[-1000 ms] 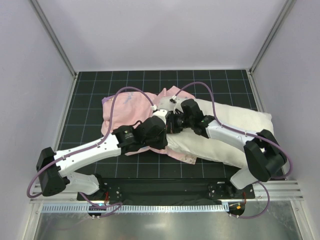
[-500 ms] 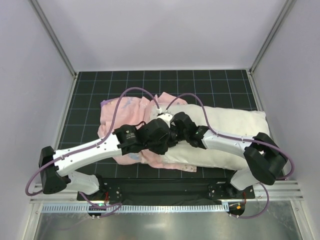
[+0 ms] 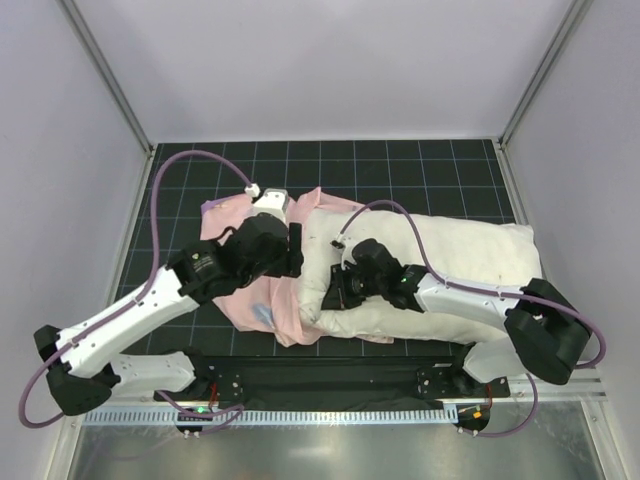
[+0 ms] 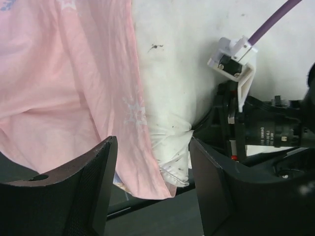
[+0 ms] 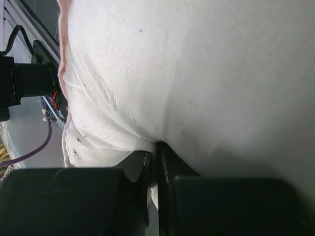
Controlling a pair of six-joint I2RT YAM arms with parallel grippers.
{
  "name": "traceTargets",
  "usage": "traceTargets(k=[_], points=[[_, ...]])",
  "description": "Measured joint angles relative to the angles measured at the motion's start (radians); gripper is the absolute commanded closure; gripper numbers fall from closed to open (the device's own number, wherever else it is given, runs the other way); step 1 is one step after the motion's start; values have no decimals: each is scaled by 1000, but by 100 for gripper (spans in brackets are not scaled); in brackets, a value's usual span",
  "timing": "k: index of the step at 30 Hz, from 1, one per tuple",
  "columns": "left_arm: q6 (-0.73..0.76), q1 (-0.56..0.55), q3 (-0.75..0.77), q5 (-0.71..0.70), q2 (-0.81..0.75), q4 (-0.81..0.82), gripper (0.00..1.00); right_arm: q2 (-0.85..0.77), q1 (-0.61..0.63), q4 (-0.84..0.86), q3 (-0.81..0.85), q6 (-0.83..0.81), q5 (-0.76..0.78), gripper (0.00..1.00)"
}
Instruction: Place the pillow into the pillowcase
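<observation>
The white pillow (image 3: 450, 265) lies across the right half of the mat. Its left end meets the crumpled pink pillowcase (image 3: 240, 300), which laps over that end. My right gripper (image 3: 334, 291) is shut on a fold of fabric at the pillow's near left corner, and the right wrist view shows white pillow (image 5: 197, 73) cloth pinched in the right gripper (image 5: 156, 164). My left gripper (image 3: 296, 254) hovers open over the seam between the two. In the left wrist view the left gripper (image 4: 152, 142) holds nothing, with the pillowcase (image 4: 74, 73) left of the pillow (image 4: 172, 73).
A black gridded mat (image 3: 400, 165) covers the table between white walls. The right arm's wrist (image 4: 261, 128) sits close to my left fingers. Purple cables (image 3: 200, 160) loop above both arms. A metal rail (image 3: 330, 415) runs along the near edge.
My left gripper opened, let go of the pillowcase and swung back to the left. The pillowcase dropped flatter beside the pillow. The right gripper stayed shut on the pillow and shifted nearer.
</observation>
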Motion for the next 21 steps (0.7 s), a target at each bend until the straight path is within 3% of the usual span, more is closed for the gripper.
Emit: traceTargets(k=[11,16,21], points=[[14,35,-76,34,185,23,53,-55,0,-35,-9,8,38,96],[16,72,-109,50,220,68,56,-67,0,-47,-10,11,47,96],[19,98,-137,104,258,116,69,-67,0,-50,-10,12,49,96]])
